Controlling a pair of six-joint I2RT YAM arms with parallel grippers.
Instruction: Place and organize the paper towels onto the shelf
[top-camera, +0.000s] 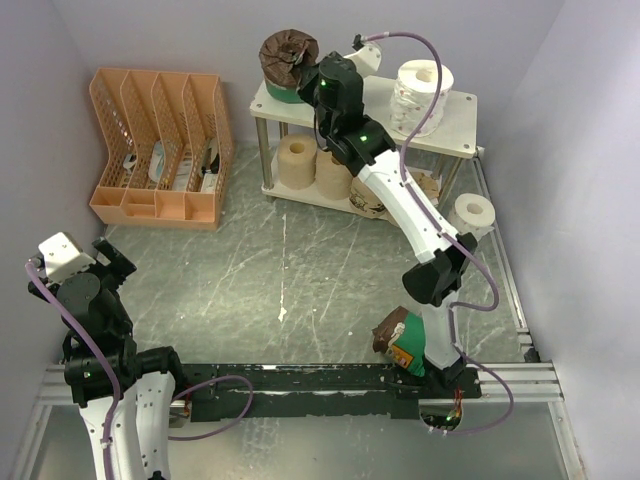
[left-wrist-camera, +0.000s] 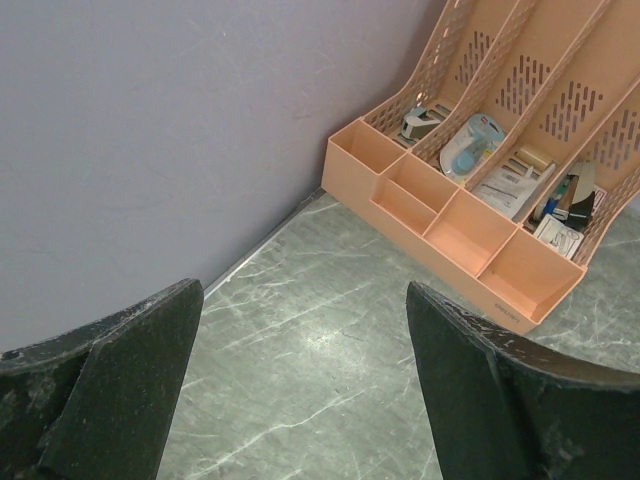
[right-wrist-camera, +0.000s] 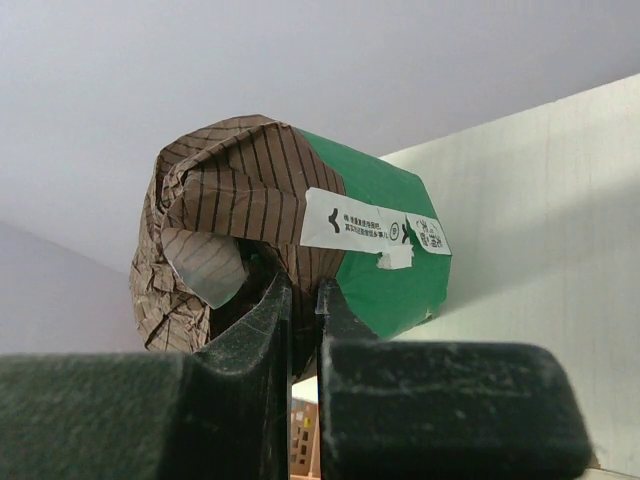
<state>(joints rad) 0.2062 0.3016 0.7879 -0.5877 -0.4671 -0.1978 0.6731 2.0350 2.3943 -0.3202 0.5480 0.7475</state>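
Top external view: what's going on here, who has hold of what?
The right gripper is nearly closed on the brown paper end of a green-banded roll, which sits on the top board of the shelf at its left corner. Tan rolls sit on the lower tier; a white roll stands on the table. The left gripper hangs open, empty.

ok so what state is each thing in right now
left gripper: open, empty
green-banded roll: on shelf top tier, left end
right gripper: shut, at its brown end
second green-banded roll: lying on table
white rolls: on top tier
beige rolls: upright, lower tier
pale roll: upright on table
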